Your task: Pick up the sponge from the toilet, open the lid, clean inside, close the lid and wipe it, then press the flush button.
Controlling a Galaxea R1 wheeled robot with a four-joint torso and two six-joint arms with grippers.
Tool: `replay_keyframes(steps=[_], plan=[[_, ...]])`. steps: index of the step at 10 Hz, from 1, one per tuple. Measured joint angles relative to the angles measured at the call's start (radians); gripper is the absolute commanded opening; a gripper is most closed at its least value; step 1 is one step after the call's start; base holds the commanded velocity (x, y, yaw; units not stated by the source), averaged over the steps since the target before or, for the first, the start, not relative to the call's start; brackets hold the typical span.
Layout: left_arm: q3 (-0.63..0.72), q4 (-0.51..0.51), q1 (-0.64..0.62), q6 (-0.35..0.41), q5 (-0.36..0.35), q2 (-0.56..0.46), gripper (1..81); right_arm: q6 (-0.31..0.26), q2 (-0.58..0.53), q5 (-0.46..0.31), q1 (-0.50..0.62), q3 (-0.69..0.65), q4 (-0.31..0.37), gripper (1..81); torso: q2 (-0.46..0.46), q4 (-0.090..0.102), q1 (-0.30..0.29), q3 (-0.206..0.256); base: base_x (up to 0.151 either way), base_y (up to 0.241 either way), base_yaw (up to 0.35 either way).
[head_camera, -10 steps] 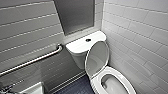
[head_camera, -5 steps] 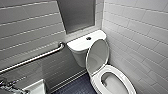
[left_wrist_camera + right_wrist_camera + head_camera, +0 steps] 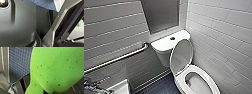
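Grey tiled walls are hemming in the toilet (image 3: 166, 46), its lid (image 3: 182, 56) standing raised against the tank. The right gripper (image 3: 47, 90) seems to be squeezing the sponge (image 3: 56, 68); whether the left gripper (image 3: 60, 28) is open, I cannot tell. Cleaning inside is calling for a firm grip and a descent into the bowl (image 3: 197, 83) clear of that lid.

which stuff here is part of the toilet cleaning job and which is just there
Job: sponge, toilet, lid (open), flush button.
Just there: grab bar, blue tiled floor, grey wall panel.
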Motion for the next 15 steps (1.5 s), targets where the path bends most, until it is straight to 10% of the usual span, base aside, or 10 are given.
replay_keyframes(steps=[5, 10, 15], plan=[[0.050, -0.024, -0.100, -0.064, 0.011, -0.058, 81.1, 0.000, 0.042, 0.000, 0.002, -0.018, -0.006, 1.0, 0.131, -0.014, -0.080, 0.014, 0.000, 0.000, 0.000], [0.074, -0.030, -0.185, -0.165, 0.017, -0.098, 81.1, 0.009, 0.046, 0.000, -0.012, -0.036, -0.008, 1.0, 0.145, -0.124, -0.092, 0.122, 0.000, 0.000, 0.000], [0.077, -0.033, -0.361, -0.376, 0.033, -0.117, 81.1, 0.003, 0.099, -0.025, -0.026, -0.107, -0.027, 1.0, 0.145, -0.127, -0.092, 0.127, 0.000, 0.000, 0.000]])
